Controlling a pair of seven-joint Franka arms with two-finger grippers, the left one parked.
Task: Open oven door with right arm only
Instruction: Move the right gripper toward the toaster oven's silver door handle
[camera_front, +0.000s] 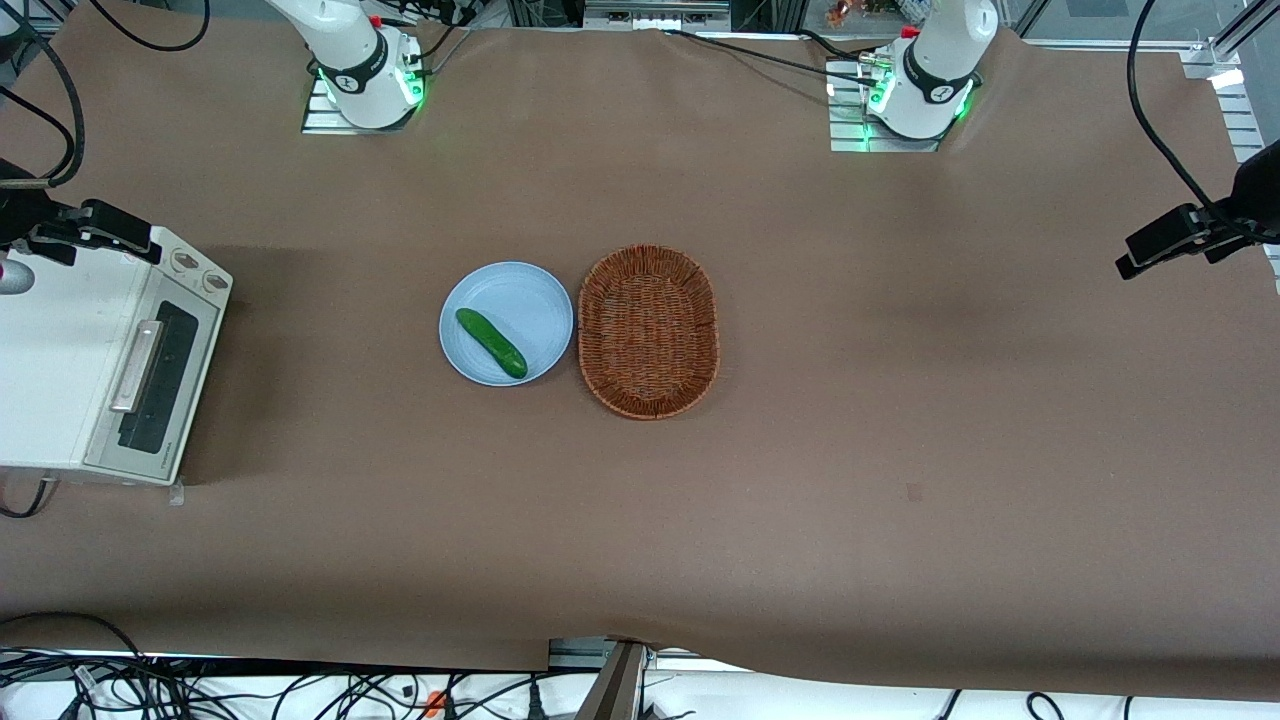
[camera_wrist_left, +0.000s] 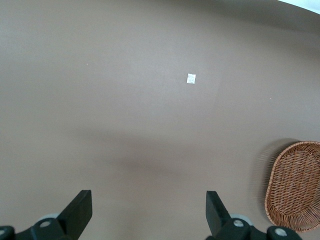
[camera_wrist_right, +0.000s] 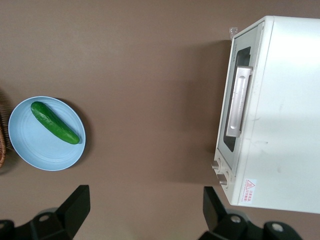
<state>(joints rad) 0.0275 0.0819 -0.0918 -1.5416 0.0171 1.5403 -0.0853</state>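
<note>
The cream-white toaster oven (camera_front: 50, 370) stands at the working arm's end of the table. Its oven door (camera_front: 160, 385) is shut, with a dark glass window and a silver bar handle (camera_front: 137, 365). In the right wrist view the oven door (camera_wrist_right: 235, 105) and its handle (camera_wrist_right: 238, 102) face the open table. My right gripper (camera_wrist_right: 145, 210) hangs high above the bare tablecloth between the plate and the oven, apart from both. Its fingers (camera_wrist_right: 75, 205) are wide open and hold nothing. In the front view both arms' bases show.
A light blue plate (camera_front: 535, 300) with a green cucumber (camera_front: 491, 343) sits mid-table, beside a wicker basket (camera_front: 648, 330). The oven's two knobs (camera_wrist_right: 220, 172) sit at one end of the door. In the front view my black right gripper overlaps the oven.
</note>
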